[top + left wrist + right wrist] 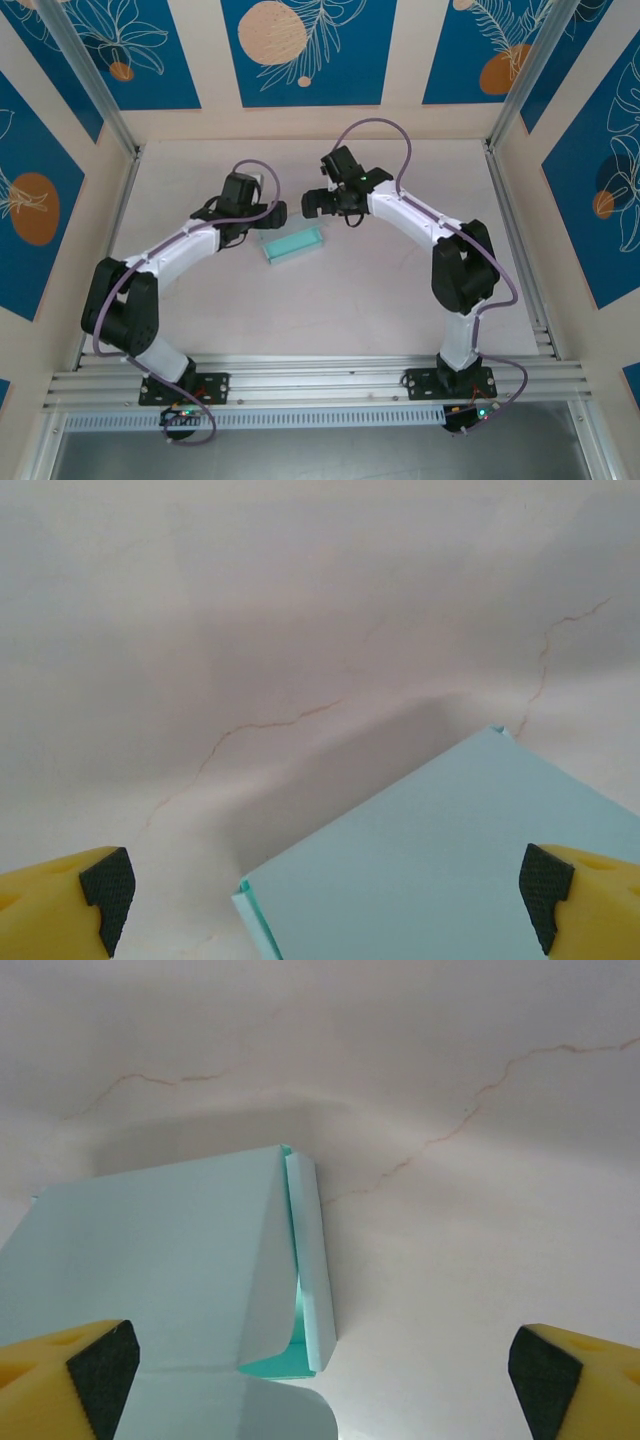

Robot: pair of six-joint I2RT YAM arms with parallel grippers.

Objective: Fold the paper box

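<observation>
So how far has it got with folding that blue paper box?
Partway. The paper box already has its box shape and lies on the table. Nothing is in hand: the left tool and the right tool are both open, hanging over it. What is left: the lid is open, and its front flap is not tucked in.
</observation>
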